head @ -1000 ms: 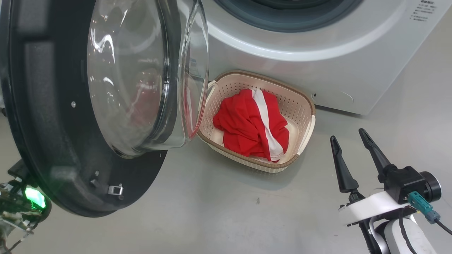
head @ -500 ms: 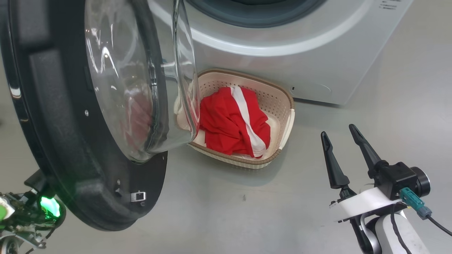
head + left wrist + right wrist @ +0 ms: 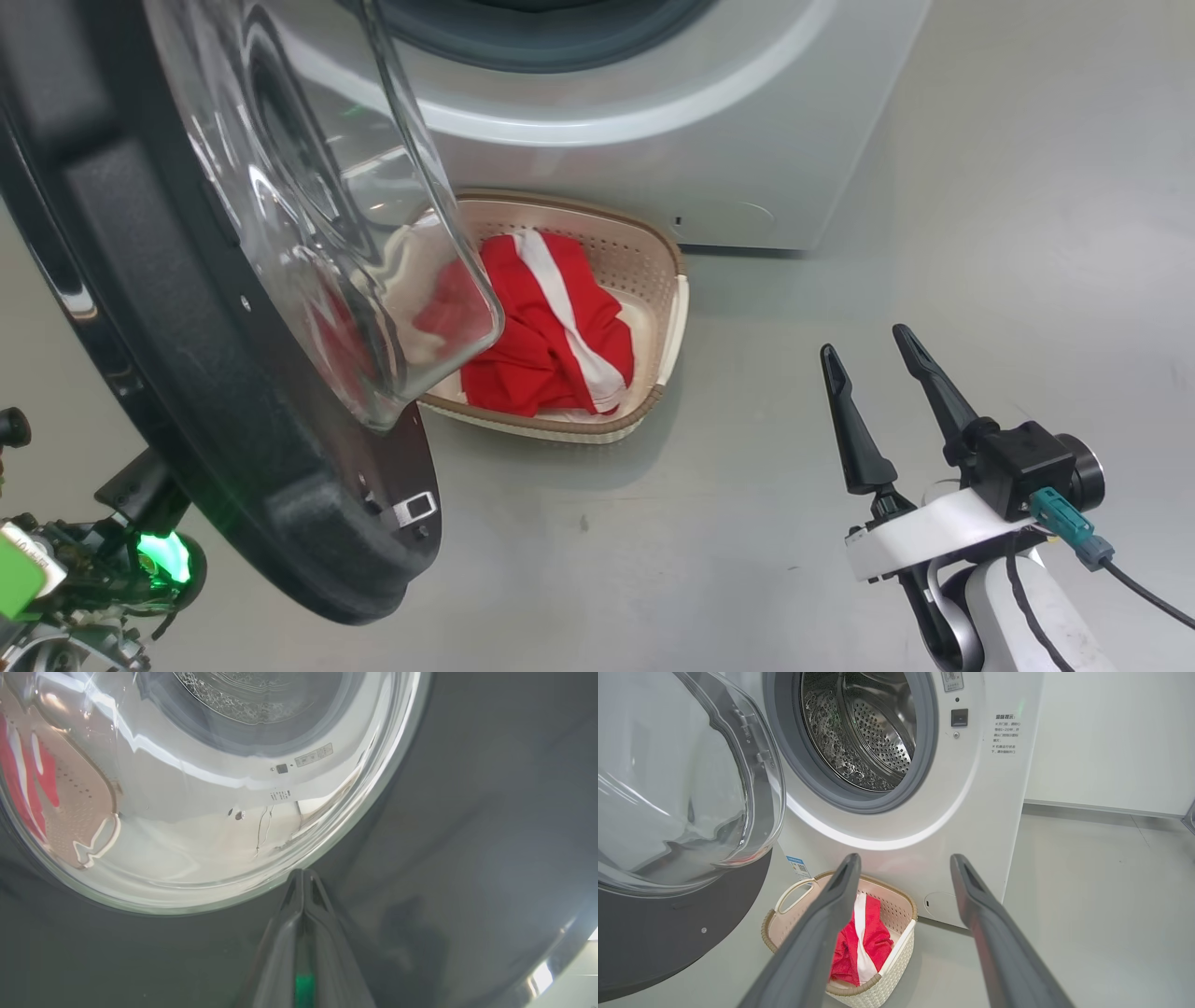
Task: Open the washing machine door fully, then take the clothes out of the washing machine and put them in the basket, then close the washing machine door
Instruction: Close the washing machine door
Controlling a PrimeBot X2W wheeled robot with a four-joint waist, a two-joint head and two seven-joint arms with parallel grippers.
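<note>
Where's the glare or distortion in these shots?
Head view: the round black-ringed door's clear glass bowl warps the red white-striped garment behind it. Left wrist view: glare streaks cross that glass, bending the cream perforated basket. Right wrist view: glare and distortion on the glass door at left.

The right gripper [image 3: 864, 343], two long dark fingers on a white bracket [image 3: 920, 539] above a pale forearm [image 3: 1055, 625], stands at lower right, fingers spread wide and pointing upward. The left gripper [image 3: 302, 877] has its dark fingers pressed together, tips meeting.
</note>
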